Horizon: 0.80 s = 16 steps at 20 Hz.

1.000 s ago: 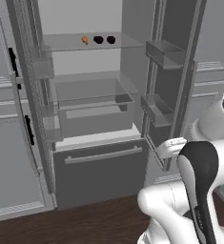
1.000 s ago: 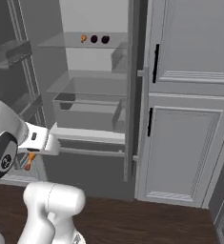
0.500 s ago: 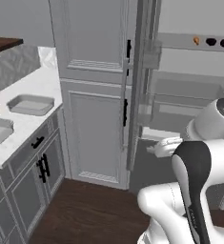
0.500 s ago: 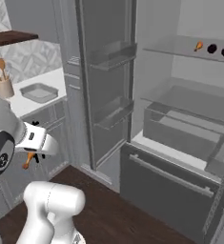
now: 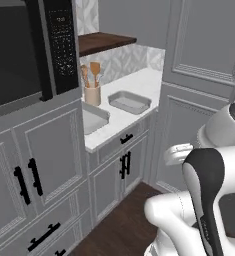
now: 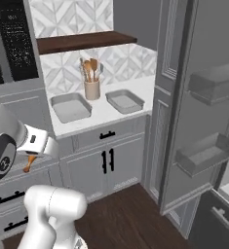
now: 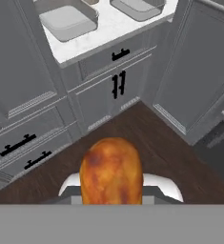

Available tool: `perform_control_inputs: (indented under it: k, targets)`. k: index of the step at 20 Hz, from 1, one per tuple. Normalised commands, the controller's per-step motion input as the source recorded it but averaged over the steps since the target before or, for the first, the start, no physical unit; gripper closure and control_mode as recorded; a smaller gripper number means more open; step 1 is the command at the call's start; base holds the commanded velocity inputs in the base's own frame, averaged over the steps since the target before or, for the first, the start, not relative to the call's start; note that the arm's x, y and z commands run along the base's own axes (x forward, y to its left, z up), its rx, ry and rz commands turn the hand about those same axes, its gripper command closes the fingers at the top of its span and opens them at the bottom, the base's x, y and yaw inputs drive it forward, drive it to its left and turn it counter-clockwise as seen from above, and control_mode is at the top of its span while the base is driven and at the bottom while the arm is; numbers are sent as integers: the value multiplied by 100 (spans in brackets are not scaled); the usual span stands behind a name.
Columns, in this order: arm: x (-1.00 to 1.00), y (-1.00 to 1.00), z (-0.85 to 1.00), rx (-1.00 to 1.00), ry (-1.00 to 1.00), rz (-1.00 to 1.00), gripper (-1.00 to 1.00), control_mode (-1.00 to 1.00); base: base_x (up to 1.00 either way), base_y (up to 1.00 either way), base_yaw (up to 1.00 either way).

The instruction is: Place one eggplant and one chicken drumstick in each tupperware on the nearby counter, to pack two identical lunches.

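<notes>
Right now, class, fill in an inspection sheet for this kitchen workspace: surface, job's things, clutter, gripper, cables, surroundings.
Surface: white marbled counter over grey cabinets with black handles.
Job's things: two grey tupperware trays on the counter, left tray and right tray, both look empty; a browned chicken drumstick sits in the gripper; no eggplant seen.
Clutter: beige utensil cup with wooden utensils, standing between and behind the trays.
Gripper: gripper shut on the chicken drumstick, held over the dark wooden floor short of the counter.
Cables: nothing seen.
Surroundings: dark wooden shelf above the counter, patterned backsplash, open fridge door at right.
</notes>
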Motion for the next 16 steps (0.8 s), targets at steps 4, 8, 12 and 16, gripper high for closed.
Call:
perform_control_inputs:
  k: [4,8,12,16]
  targets:
    - [0,0,0,0,0,0,100,100,100,2,39]
    - [0,0,0,0,0,0,100,100,100,-18,8]
    - [0,0,0,0,0,0,100,100,97,-28,0]
    - [0,0,0,0,0,0,100,100,58,-32,0]
